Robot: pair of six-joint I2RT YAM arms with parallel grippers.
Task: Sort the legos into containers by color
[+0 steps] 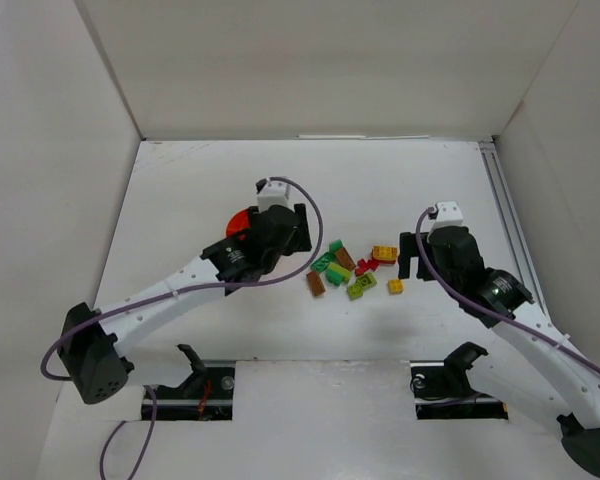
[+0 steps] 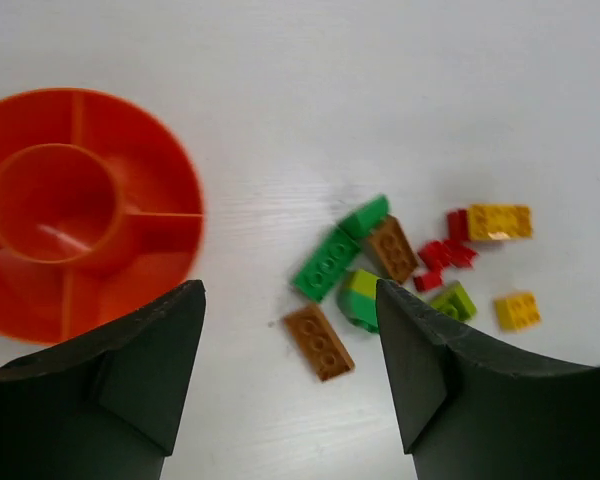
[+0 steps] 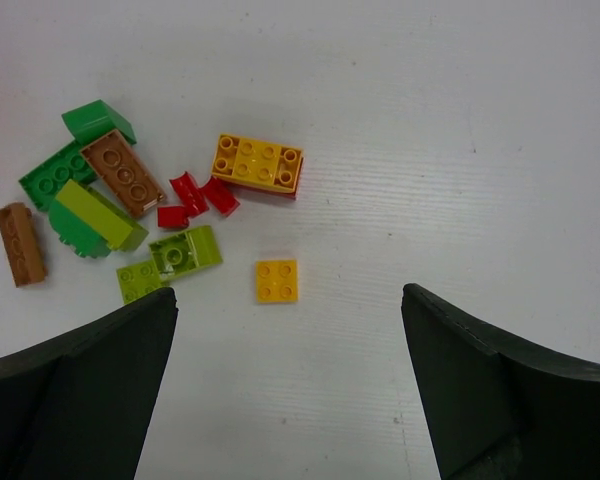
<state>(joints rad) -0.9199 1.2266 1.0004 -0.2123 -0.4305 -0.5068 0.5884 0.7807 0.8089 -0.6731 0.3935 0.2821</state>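
The legos lie in a loose cluster (image 1: pixel 348 268) mid-table: green (image 2: pixel 326 262), lime (image 2: pixel 452 299), red (image 2: pixel 443 255), yellow (image 2: pixel 498 221) and brown (image 2: pixel 391 248) bricks. The orange-red divided bowl (image 2: pixel 130 180) sits left of them, empty in the part I see and half hidden under the left arm in the top view (image 1: pixel 237 222). My left gripper (image 2: pixel 285 300) hangs open above the table between bowl and cluster, a flat brown brick (image 2: pixel 319 341) on the table below its gap. My right gripper (image 3: pixel 288 300) is wide open, with a small yellow square brick (image 3: pixel 277 280) just ahead of it.
White walls close in the table at the back and both sides. A metal rail (image 1: pixel 505 215) runs along the right edge. A yellow two-by-four brick (image 3: pixel 258 164) lies on a red piece at the cluster's far right.
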